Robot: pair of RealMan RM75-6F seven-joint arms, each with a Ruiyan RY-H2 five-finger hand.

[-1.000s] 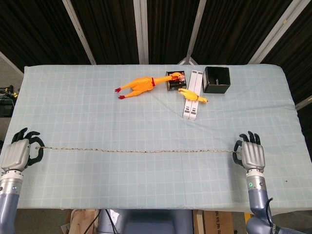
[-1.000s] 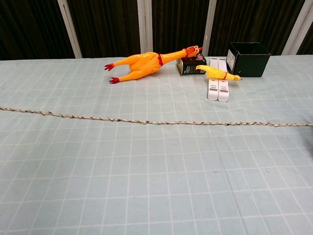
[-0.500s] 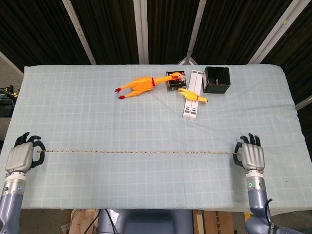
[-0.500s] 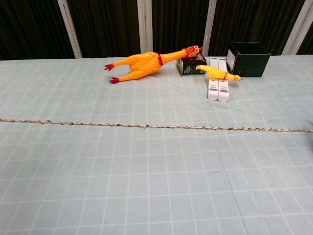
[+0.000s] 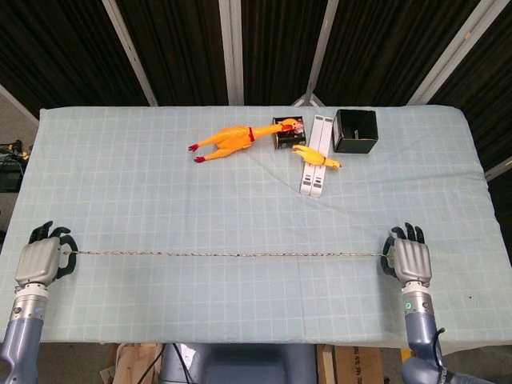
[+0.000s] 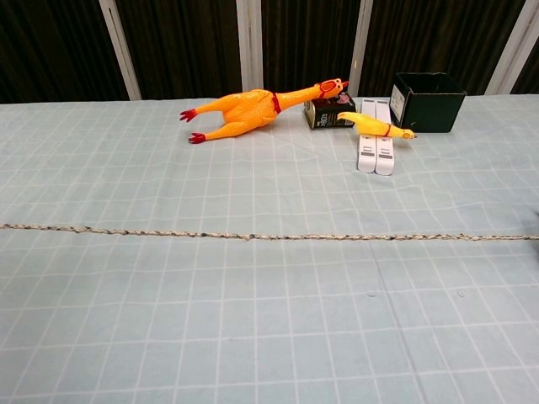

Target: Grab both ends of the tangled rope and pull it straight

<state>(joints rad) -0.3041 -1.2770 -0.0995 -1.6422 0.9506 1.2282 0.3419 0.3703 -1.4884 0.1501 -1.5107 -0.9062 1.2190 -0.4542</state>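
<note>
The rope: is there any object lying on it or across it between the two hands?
Nothing visible does. The rope runs bare over the cloth from the left hand to the right hand. The rubber chickens and boxes lie farther back, apart from it.

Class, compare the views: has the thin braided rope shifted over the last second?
Yes. The thin braided rope lies nearer the robot, farther from the large orange rubber chicken, with its left end moved most.
</note>
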